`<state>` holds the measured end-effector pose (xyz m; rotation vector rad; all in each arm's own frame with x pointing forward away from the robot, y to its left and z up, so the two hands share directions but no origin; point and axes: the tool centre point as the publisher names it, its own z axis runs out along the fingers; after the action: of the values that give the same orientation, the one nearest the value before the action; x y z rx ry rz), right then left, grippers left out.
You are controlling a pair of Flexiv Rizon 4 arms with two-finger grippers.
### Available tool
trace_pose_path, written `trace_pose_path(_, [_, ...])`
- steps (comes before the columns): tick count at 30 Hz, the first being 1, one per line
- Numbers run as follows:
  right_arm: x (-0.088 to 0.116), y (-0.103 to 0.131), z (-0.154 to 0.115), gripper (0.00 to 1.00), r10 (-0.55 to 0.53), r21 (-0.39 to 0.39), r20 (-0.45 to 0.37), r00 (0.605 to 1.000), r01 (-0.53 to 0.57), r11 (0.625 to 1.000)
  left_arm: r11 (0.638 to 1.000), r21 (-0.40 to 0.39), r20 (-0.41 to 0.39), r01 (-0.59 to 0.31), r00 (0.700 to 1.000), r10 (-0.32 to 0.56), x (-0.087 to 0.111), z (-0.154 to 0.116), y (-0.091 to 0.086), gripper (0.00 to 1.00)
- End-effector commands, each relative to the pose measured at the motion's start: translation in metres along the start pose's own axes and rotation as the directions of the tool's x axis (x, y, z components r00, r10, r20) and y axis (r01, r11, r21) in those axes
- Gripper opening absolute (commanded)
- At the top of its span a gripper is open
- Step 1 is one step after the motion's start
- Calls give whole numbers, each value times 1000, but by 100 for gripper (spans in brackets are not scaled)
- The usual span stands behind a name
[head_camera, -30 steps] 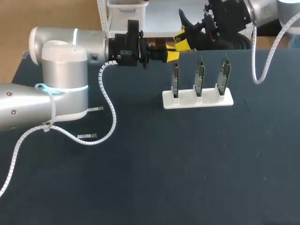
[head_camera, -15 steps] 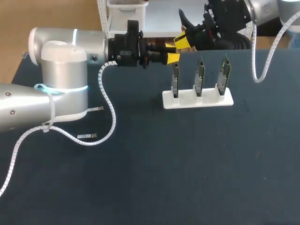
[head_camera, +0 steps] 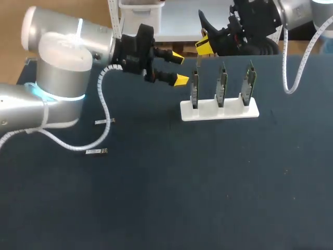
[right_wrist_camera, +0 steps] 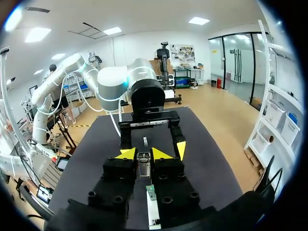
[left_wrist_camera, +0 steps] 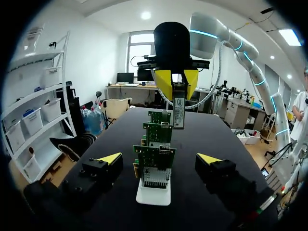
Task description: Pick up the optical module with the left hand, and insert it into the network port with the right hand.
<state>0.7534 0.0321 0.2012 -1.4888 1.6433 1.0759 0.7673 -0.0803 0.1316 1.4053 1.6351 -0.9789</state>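
The optical module (head_camera: 198,63), a thin metal bar, hangs above the leftmost of three upright green port boards (head_camera: 221,83) in a white rack (head_camera: 218,111). My right gripper (head_camera: 203,47) is shut on its upper end. In the right wrist view the module (right_wrist_camera: 143,169) sits between the right gripper's (right_wrist_camera: 143,154) yellow tips, with the rack (right_wrist_camera: 153,217) below. My left gripper (head_camera: 179,67) stands open just left of the module, not touching it. In the left wrist view the left gripper (left_wrist_camera: 158,158) straddles the row of boards (left_wrist_camera: 155,161), and the held module (left_wrist_camera: 179,109) hangs beyond them.
Two small silver optical modules (head_camera: 104,121) (head_camera: 96,151) lie on the dark table left of the rack. The left arm's white cable (head_camera: 106,112) loops above that area. The table's near half is bare dark surface.
My left gripper has opened, let go of the module and drawn back to the left. The module stays in the right gripper, which closed on it.
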Motion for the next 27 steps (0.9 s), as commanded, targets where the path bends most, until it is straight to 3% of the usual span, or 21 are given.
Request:
trace_pose_path(1, [3, 6, -2, 0, 1, 12, 6, 1000, -1, 1000, 1000, 15, -97, 18, 995, -17, -2, 3, 10, 100])
trace_pose_path(11, [5, 9, -6, 0, 5, 16, 10, 1000, -6, 1000, 999, 33, -188, 33, 982, -26, 13, 15, 18, 100])
trace_pose_path(27, [5, 7, -8, 0, -3, 11, 5, 1000, 3, 1000, 998, 32, -246, 52, 968, -43, 29, 17, 21, 100])
